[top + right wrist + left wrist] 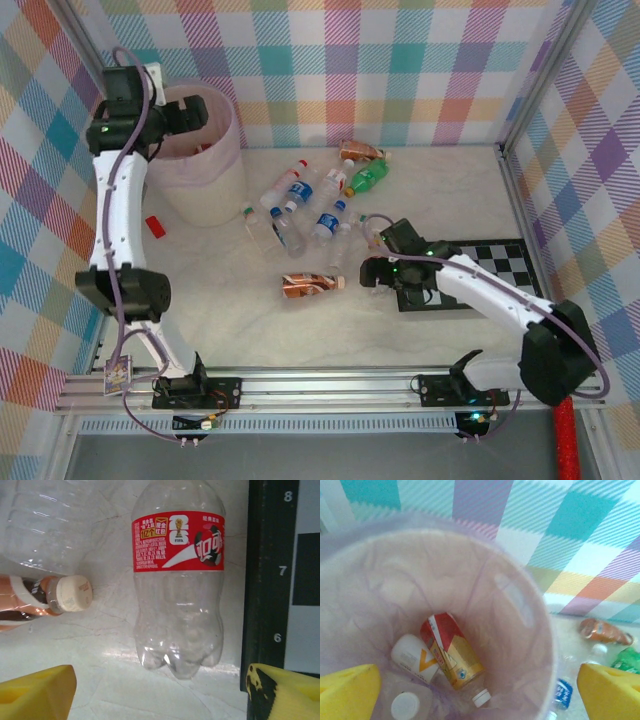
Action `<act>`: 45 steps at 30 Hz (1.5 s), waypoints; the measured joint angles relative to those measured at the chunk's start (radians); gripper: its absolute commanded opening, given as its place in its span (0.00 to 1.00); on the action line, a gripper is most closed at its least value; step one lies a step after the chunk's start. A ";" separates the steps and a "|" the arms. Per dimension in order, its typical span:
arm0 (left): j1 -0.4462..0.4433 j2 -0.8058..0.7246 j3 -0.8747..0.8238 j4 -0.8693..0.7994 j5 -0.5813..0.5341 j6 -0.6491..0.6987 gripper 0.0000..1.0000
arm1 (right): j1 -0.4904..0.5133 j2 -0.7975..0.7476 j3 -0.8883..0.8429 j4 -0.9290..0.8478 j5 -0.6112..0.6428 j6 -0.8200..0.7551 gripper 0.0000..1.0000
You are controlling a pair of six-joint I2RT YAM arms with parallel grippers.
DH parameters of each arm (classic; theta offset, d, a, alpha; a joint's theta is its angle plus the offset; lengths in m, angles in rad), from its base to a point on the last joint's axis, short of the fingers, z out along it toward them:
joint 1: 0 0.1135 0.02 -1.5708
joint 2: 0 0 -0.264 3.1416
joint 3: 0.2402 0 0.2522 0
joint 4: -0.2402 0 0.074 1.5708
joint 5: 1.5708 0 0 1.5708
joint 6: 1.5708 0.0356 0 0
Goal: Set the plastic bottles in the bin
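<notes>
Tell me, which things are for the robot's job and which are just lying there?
For the job:
- plastic bottles, loose
- red-label bottle
- bin, some bottles already inside

Just lying about:
- small red block
- checkerboard

Setting was a robotics test cell. Evidence: a left arm (115, 215) and a right arm (490, 295) were bolted to an aluminium rail (330, 385) at the near table edge, with cables running along them. Plaid cloth panels (400, 70) closed in the back and both sides, next to a metal upright (515, 200). A black-and-white checkerboard (505, 262) with printed numbers along its border lay flat on the marble-patterned tabletop (250, 330).
</notes>
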 measured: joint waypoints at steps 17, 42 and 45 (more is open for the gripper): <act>-0.226 -0.584 -0.890 0.349 0.257 -0.314 1.00 | 0.031 0.298 0.105 0.043 0.096 -0.017 0.71; -0.518 -0.523 -1.268 0.886 0.500 -0.790 1.00 | 0.032 -0.145 -0.051 0.258 -0.185 -0.155 0.52; -0.571 -0.504 -1.268 0.905 0.499 -0.780 1.00 | 0.033 -0.186 -0.108 0.373 -0.286 -0.162 0.53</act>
